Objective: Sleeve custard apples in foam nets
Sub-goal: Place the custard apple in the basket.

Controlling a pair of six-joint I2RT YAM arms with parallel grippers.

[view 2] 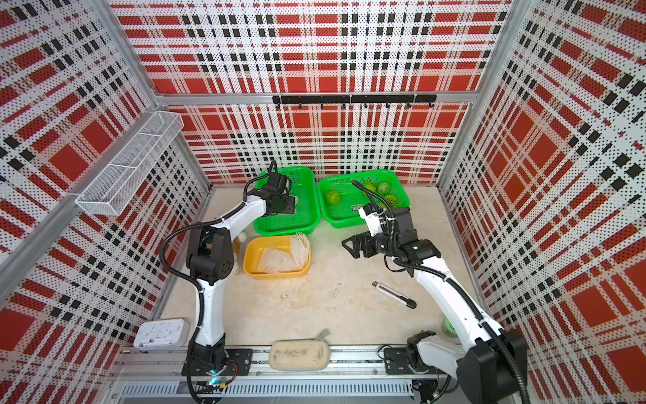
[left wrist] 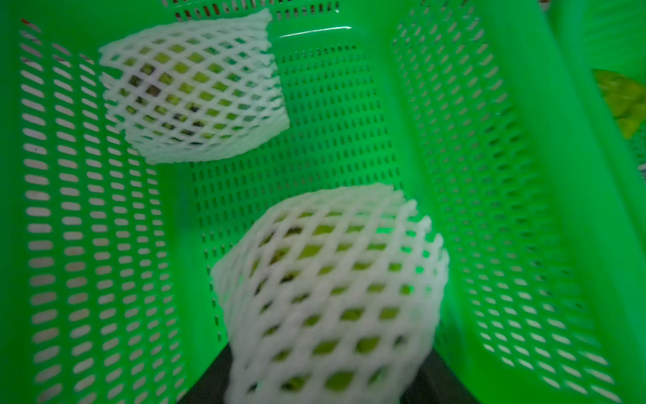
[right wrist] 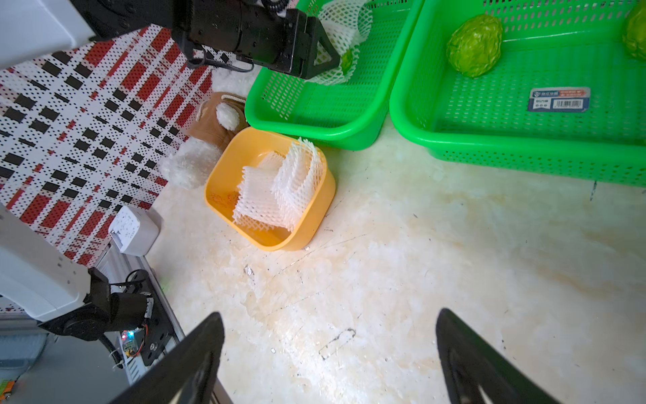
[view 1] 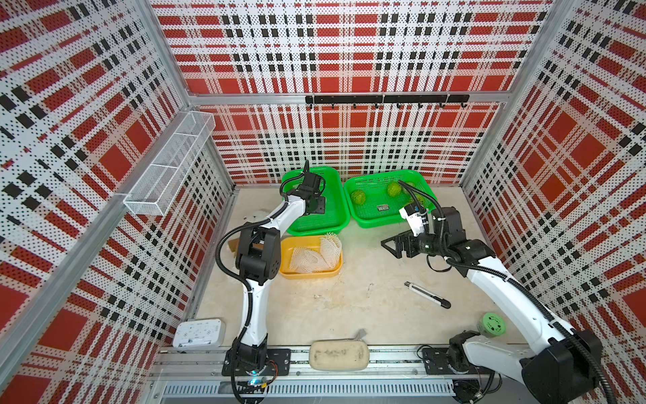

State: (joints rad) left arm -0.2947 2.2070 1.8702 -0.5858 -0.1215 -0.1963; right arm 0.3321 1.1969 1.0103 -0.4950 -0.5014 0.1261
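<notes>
- The left pincer (view 1: 317,205) reaches down into a bright green perforated plastic basket (view 1: 314,231) at the back of the bench. Its jaws are clamped on a bumpy yellow-green custard apple (left wrist: 332,290) that is already wrapped in a white diamond-mesh foam net.
- The left wrist view is blurred, but a second netted custard apple (left wrist: 192,91) shows on the same basket's floor, apart from the held one.
- The right pincer (right wrist: 332,363) hangs above the bare beige bench (right wrist: 384,262), jaws wide apart with nothing between them.
- A second green basket (view 1: 370,224) stands just beside the first and holds the bare custard apples (view 2: 332,197). Four can be counted in a top view, and the right arm's cable partly hides some of them.
- The spare foam nets (view 1: 314,257) are piled in a small yellow plastic tub (view 1: 307,274) just in front of the first basket. One stands upright against the tub's wall.
- A grey and black utility knife (view 1: 427,294) lies on the bench near the right arm.
</notes>
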